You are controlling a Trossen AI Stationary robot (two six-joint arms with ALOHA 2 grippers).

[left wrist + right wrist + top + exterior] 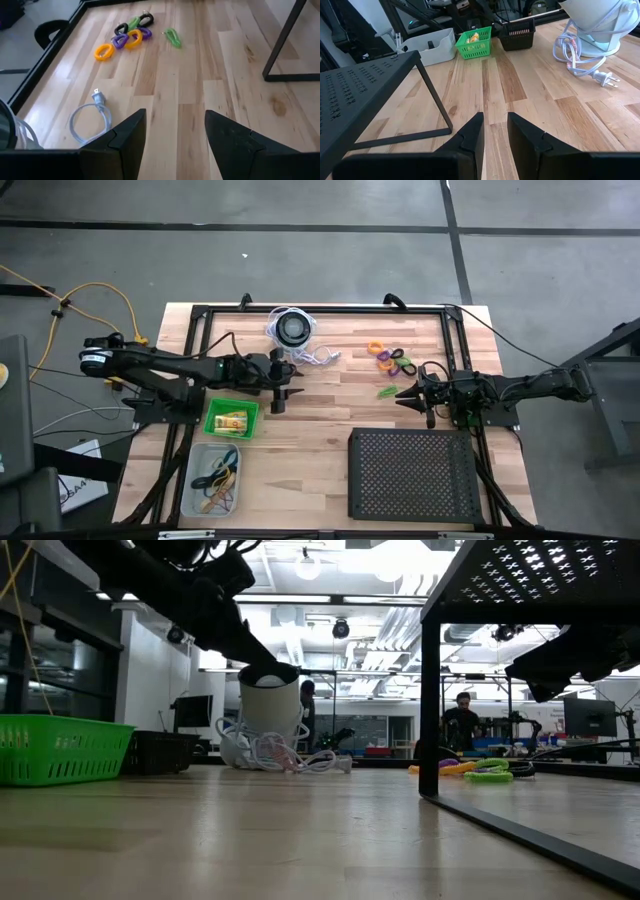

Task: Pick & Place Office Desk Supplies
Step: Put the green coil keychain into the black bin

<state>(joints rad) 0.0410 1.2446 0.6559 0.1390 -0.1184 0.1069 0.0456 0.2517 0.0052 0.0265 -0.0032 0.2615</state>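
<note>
The loose rings [392,358], orange, purple, green and black, lie in a small cluster on the desk [330,405], and everything here is placed from that cluster. The right gripper [403,393] hangs just beside it on the near side, with a stray green clip [386,391] lying between gripper and cluster, almost at the fingertips; the clip's long axis runs roughly along the line from the gripper toward the left arm. The right gripper's fingers stand a narrow gap apart with nothing between them. The left gripper [281,397] sits well apart from the cluster, across bare wood, fingers about half open and empty, pointing toward the rings in its wrist view. So the right arm is plainly the nearer one, and I judge it the likelier to take the clip or a ring. Open desk stretches from the cluster toward the left arm; the black perforated tray [412,474] stands near the right gripper on the side away from the cluster, and the desk's frame rail [455,350] runs close beside the cluster. The green basket [231,419] and grey bin [213,479], holding packets and bands, lie well apart, beyond the left gripper.
</note>
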